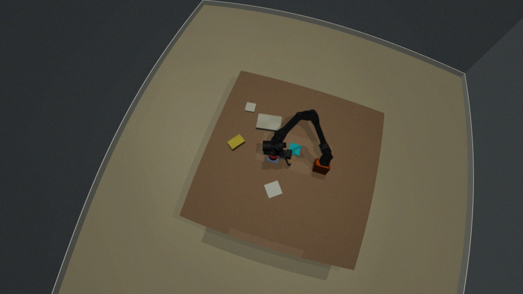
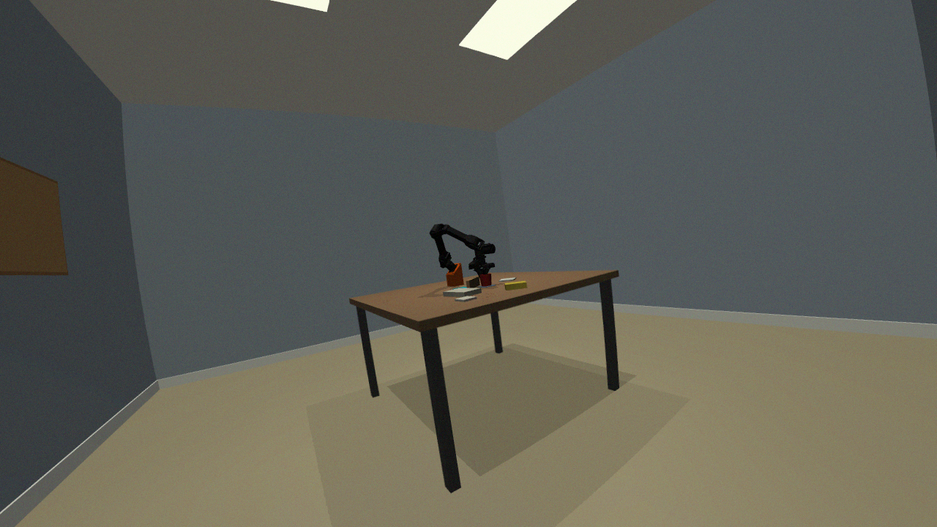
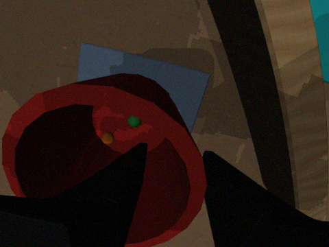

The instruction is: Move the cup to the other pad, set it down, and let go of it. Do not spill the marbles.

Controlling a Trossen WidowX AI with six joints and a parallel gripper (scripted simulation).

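Gripper [image 3: 174,156] low over red cup [image 3: 92,160], part-open, gripping nothing

Cup upright on blue pad [image 3: 151,78], one finger [image 3: 114,197] inside rim, other outside; green marble [image 3: 133,121] and orange marble [image 3: 107,138] inside; teal pad [image 1: 295,148] nearby

1. A bare test room (more lab than home): blue-grey walls [image 2: 294,216], tan floor [image 2: 720,426], ceiling light panels [image 2: 517,23] at the frame's top.
2. Centre frame, one wooden table [image 2: 563,282] carries a small robot arm [image 2: 458,238].
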